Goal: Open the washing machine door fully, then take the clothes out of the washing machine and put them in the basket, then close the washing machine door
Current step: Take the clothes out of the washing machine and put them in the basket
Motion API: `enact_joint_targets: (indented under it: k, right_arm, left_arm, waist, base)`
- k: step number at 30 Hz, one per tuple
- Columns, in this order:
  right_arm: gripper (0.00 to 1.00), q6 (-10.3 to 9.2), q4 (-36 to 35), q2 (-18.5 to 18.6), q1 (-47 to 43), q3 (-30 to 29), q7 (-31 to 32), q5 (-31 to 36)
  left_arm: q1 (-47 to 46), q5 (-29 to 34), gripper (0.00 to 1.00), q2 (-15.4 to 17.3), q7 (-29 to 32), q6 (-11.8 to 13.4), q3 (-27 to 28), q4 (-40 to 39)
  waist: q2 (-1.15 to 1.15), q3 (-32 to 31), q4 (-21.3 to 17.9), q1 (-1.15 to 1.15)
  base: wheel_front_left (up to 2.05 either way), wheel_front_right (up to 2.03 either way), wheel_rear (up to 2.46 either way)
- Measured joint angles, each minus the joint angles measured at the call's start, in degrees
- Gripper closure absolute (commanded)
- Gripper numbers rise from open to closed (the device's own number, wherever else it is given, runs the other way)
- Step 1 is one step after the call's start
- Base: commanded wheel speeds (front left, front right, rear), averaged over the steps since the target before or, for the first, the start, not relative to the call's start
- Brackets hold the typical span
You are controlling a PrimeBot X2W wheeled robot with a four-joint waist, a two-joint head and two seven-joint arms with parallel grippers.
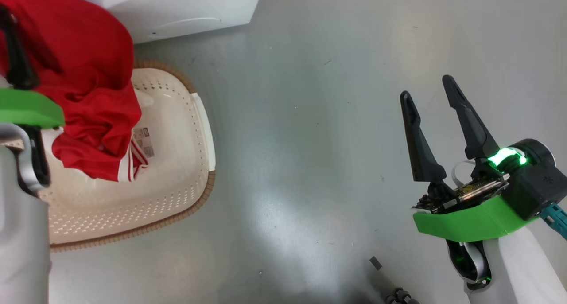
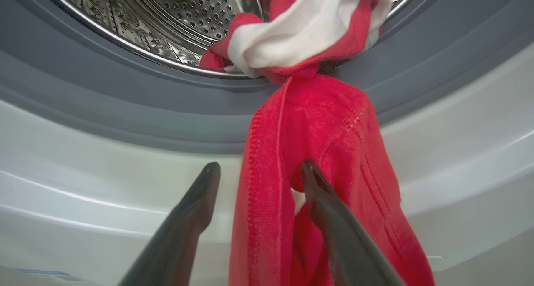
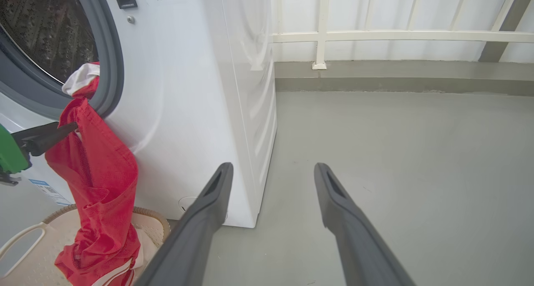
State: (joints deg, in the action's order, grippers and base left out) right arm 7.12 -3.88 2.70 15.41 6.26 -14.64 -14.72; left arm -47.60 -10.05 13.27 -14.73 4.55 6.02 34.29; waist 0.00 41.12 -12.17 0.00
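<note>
The red garment (image 2: 317, 123) has a white-lined end bunched on the lip of the washing machine's (image 2: 83, 186) steel drum (image 2: 175, 11), and from there it trails down over the grey gasket (image 2: 125, 98). My left tool (image 2: 259, 165) is parted. The cloth hangs between its fingers and lies against one of them, not pinched. The right wrist view adds what the left one lacks: the garment's lower end, white-striped, is heaped in the cream basket (image 3: 154, 215) just before the washer. From the head I see my right tool (image 1: 426, 87) wide apart, holding nothing, above the grey floor (image 1: 310, 118), well apart from the basket.
</note>
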Motion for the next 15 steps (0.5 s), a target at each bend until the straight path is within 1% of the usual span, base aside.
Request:
enact_joint_targets:
  k: [2, 3, 5, 6, 11, 15]
  right_arm:
    - [0.00, 0.00, -0.01, 0.00, 0.16, -0.02, 0.00, 0.01]
    - [0.00, 0.00, -0.01, 0.00, 0.16, -0.08, 0.00, 0.00]
    - [0.00, 0.00, -0.01, 0.00, 0.16, -0.20, 0.00, 0.01]
    - [0.00, 0.00, -0.01, 0.00, 0.16, -0.24, 0.00, 0.01]
    - [0.00, 0.00, -0.03, 0.00, 0.15, -0.71, 0.00, 0.01]
    - [0.00, 0.00, -0.02, 0.00, 0.15, -0.70, 0.00, 0.02]
  left_arm:
    - [-0.96, 0.01, 0.00, 0.19, 0.00, -0.05, 0.29, 0.93]
    - [-1.26, 0.01, 0.31, 0.23, 0.00, -0.19, 0.36, 1.30]
    - [-1.74, 0.01, 0.78, 0.25, 0.00, -0.92, 0.60, 1.99]
    - [-1.92, -0.10, 1.00, 0.15, 0.00, -1.38, 0.98, 2.42]
    - [-2.30, -0.19, 1.00, -0.05, 0.00, -3.46, 1.66, 3.94]
    - [-2.25, -0.29, 1.00, -0.52, 0.00, -4.60, 2.19, 3.16]
  waist:
    - [0.00, 0.07, -0.25, 0.00]
    - [0.00, 0.11, -0.34, 0.00]
    - [0.00, 0.17, -0.49, 0.00]
    - [0.00, 0.19, -0.54, 0.00]
    - [0.00, 0.36, -0.37, 0.00]
    - [0.00, 0.40, -0.05, 0.00]
  base:
    - [0.00, 0.00, 0.00]
    - [0.00, 0.00, 0.00]
    - [0.00, 0.00, 0.00]
    - [0.00, 0.00, 0.00]
    - [0.00, 0.00, 0.00]
    - [0.00, 0.00, 0.00]
